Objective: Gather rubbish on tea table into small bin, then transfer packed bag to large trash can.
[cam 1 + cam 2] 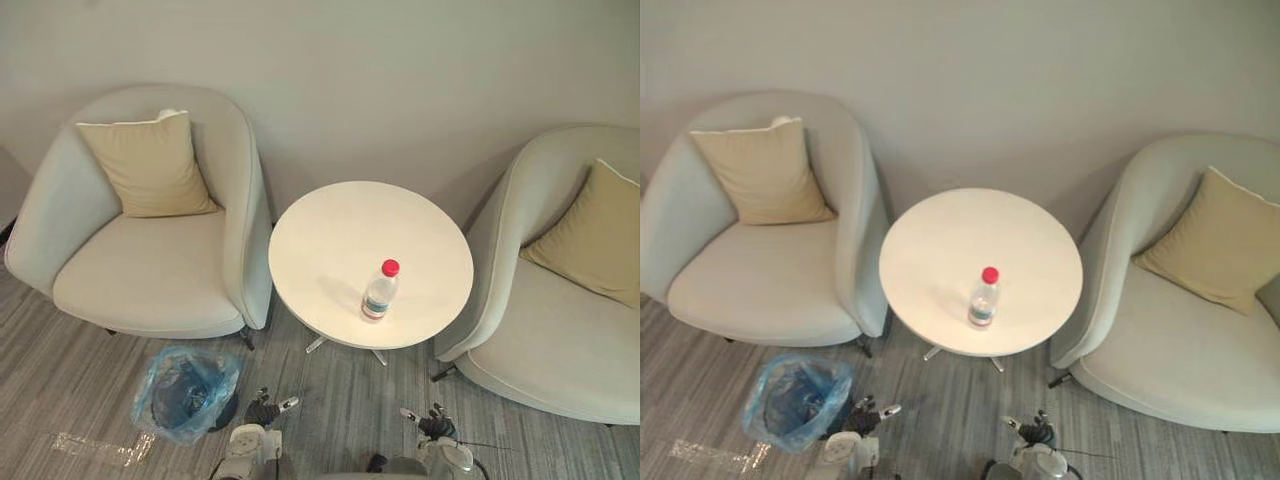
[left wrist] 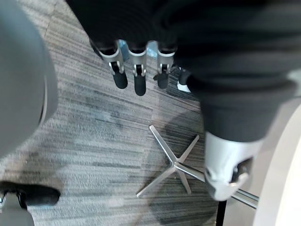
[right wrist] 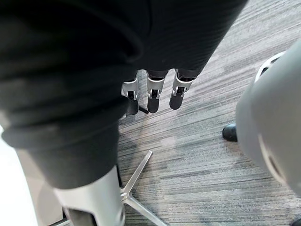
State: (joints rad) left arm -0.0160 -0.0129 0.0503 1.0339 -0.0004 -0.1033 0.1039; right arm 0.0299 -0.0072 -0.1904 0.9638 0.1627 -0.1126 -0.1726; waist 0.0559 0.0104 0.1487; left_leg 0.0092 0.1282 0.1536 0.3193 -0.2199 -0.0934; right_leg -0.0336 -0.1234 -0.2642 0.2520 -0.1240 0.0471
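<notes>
A clear plastic bottle [image 1: 380, 291] with a red cap stands upright on the round white tea table [image 1: 330, 235], near its front edge. On the floor to the table's left sits a small bin [image 1: 185, 392] lined with a blue bag, its mouth open. My left hand [image 1: 262, 411] hangs low just right of the bin, and its fingers [image 2: 136, 75] are relaxed over the carpet, holding nothing. Below the table's right front, my right hand [image 1: 434, 425] is also low, and its fingers [image 3: 153, 94] are straight and empty.
A pale armchair [image 1: 140, 270] with a tan cushion [image 1: 150, 165] stands left of the table, and another armchair [image 1: 550, 340] stands on the right. A clear wrapper [image 1: 95, 448] lies on the carpet left of the bin. The table's metal star base [image 2: 174, 167] spreads underneath.
</notes>
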